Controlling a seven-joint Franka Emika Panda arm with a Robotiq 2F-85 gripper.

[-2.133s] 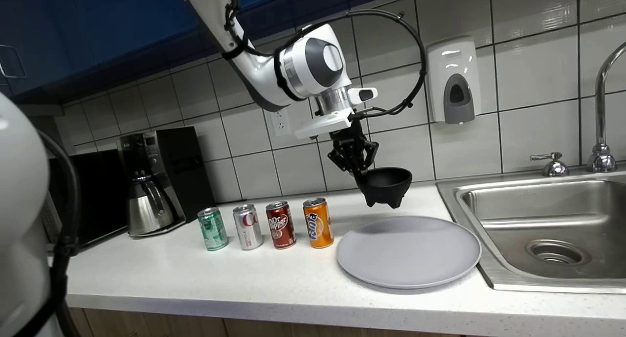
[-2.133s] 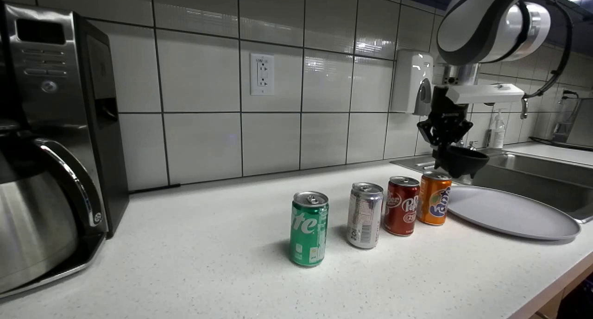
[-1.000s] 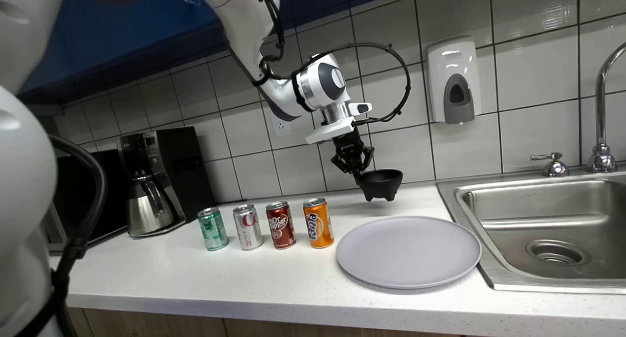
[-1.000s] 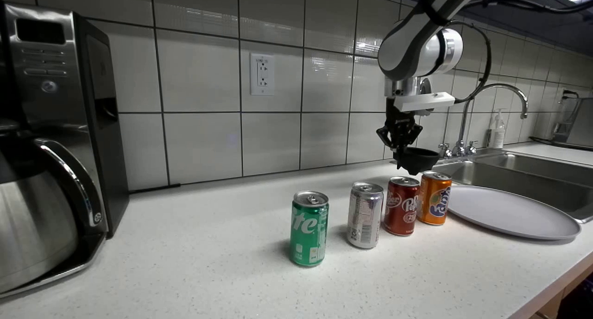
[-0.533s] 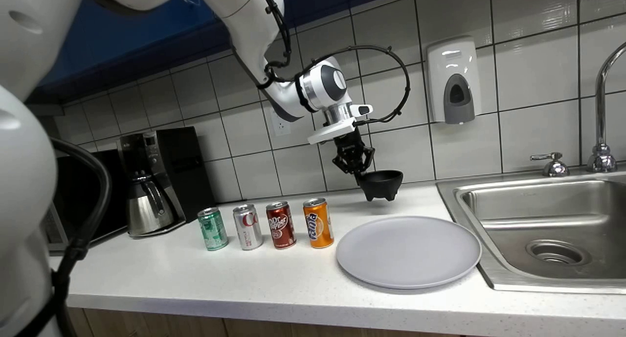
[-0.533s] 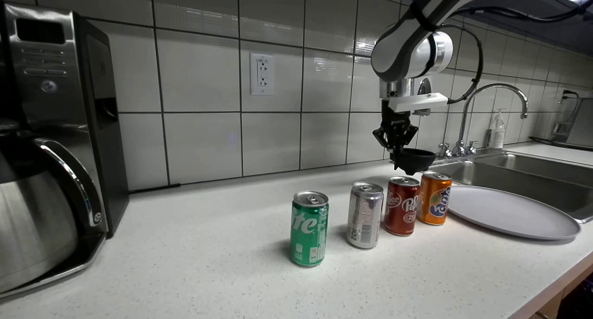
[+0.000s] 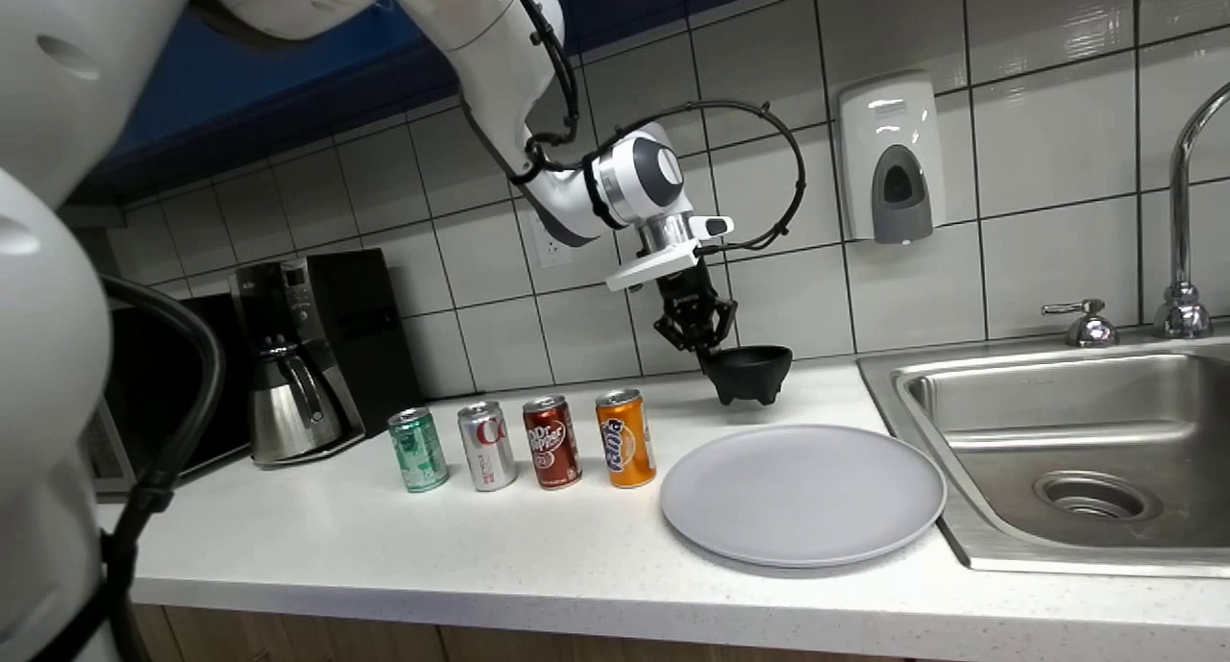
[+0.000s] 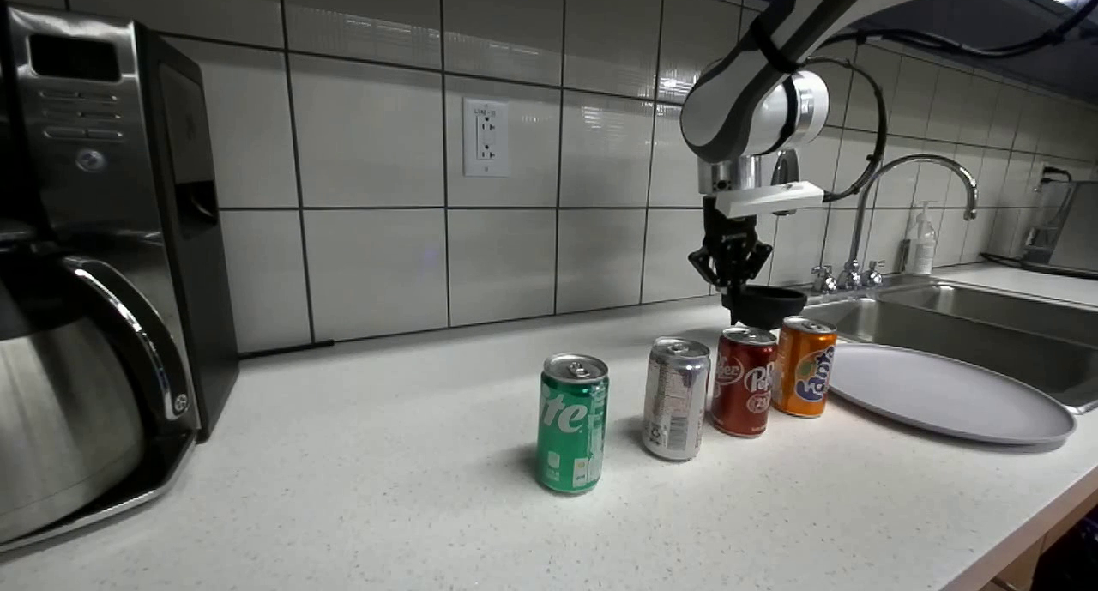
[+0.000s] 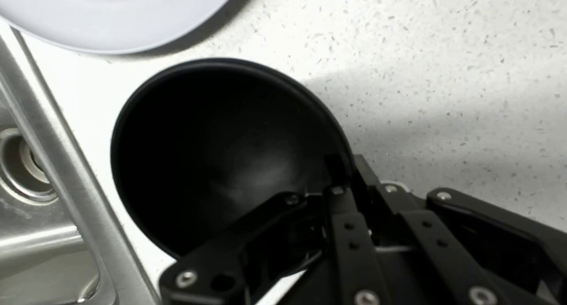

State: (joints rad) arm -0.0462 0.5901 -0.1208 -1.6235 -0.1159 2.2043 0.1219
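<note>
The pincer [image 9: 350,170] is clamped on the rim of the black bowl [image 9: 212,141], which juts out to one side of it, over the counter [image 9: 443,52]. The bowl looks light and stiff, perhaps slick; the thin rim seems the handiest hold, though off-centre. Above the pincer, the arm [image 7: 504,76] slopes down, aiming it nearly straight downward.

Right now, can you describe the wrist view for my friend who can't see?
A black hand pinches the rim of a black bowl, seen from above. Around it are a speckled counter, a pale plate at top left and a metal sink at left.
</note>
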